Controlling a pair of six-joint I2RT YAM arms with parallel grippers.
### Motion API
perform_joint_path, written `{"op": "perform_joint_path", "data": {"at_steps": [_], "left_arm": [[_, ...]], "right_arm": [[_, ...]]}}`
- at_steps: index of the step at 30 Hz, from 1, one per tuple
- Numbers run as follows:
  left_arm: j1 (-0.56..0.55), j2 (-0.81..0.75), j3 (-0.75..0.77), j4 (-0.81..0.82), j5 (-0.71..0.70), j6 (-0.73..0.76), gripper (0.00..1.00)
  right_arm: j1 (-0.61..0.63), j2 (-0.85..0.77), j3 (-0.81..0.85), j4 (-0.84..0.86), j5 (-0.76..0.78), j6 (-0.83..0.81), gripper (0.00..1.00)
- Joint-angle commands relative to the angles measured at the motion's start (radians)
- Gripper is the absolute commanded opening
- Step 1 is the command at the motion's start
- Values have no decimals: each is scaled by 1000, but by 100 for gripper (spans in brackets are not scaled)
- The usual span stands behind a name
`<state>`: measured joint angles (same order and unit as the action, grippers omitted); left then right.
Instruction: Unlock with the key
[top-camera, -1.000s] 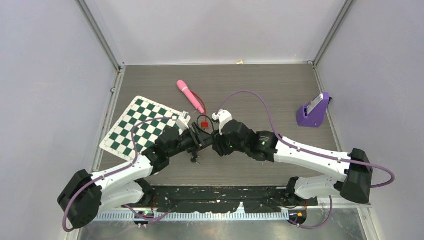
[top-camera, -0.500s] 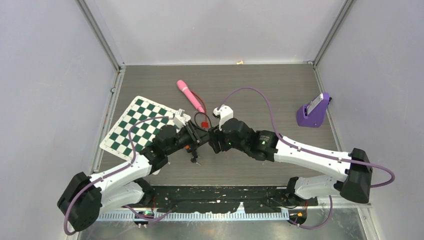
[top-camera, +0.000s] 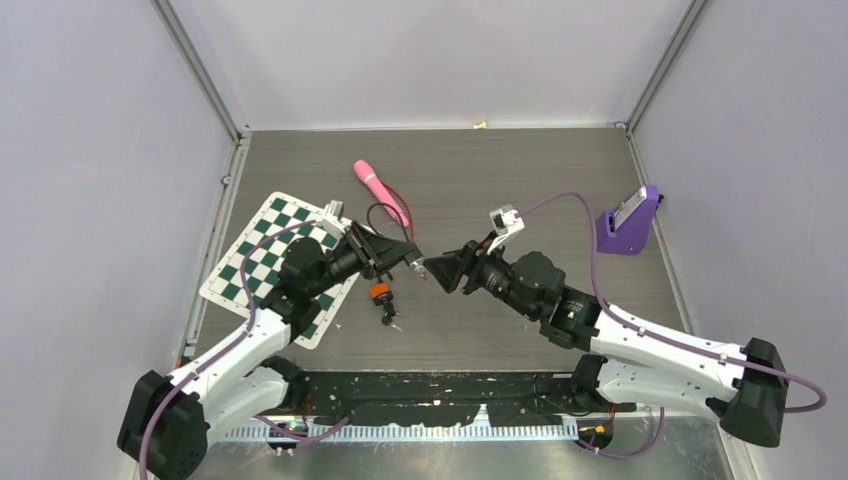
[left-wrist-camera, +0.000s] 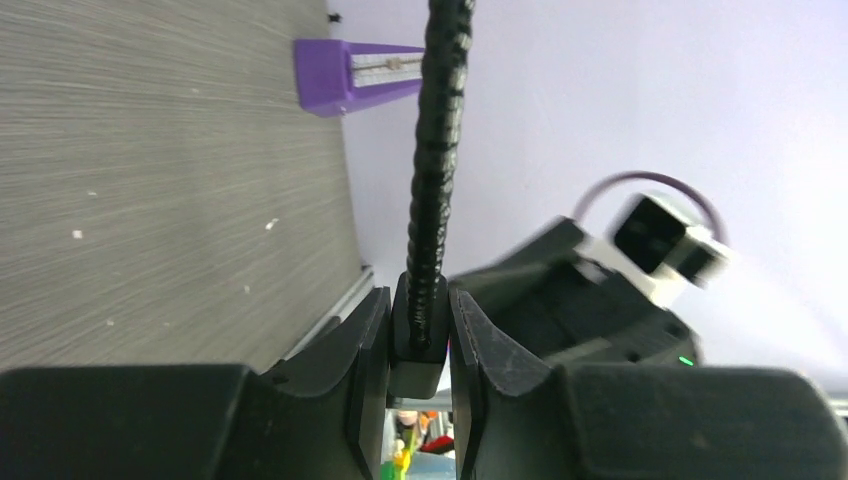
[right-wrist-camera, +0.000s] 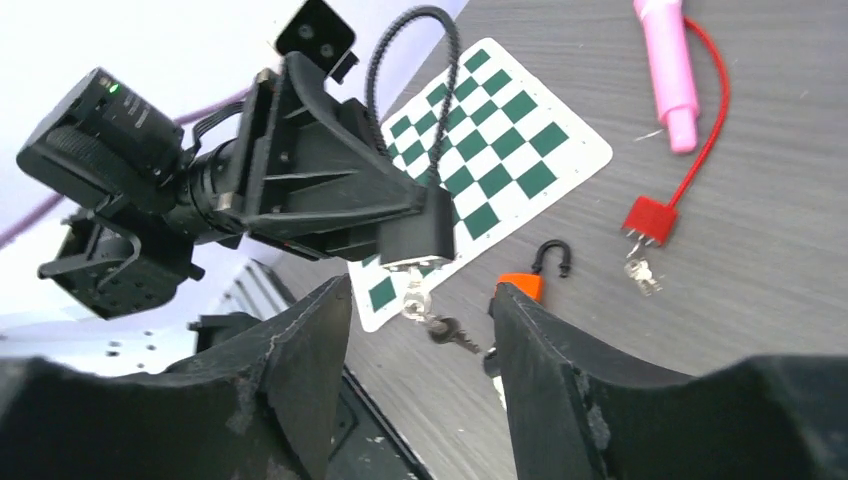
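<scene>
Three padlocks (right-wrist-camera: 418, 238) (right-wrist-camera: 520, 286) (right-wrist-camera: 648, 218); one chessboard (right-wrist-camera: 500, 125), pink wand (right-wrist-camera: 664, 60), purple stand (top-camera: 625, 228).

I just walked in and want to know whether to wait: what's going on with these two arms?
The left claw is shut on a black cable padlock, held up off the table with a key hanging under it. The right claw stands open facing it, holding nothing. An orange padlock and a red padlock lie below.
</scene>
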<state>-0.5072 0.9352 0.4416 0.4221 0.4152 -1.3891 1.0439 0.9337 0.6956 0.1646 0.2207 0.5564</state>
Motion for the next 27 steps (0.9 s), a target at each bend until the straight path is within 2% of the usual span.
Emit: {"op": "perform_joint_path", "data": {"at_steps": [1,10,27], "left_arm": [[6,-28,45,190,88,-93,0],[6,-42,38,256,106,-133,0],[6,-36,40,294,94,-145,0]], "right_arm": [[-54,-19,-129,340,-115,253,58],[-57,11,-222,571,-161,372,45],[-58,72,-223,636,-256,429,23]]}}
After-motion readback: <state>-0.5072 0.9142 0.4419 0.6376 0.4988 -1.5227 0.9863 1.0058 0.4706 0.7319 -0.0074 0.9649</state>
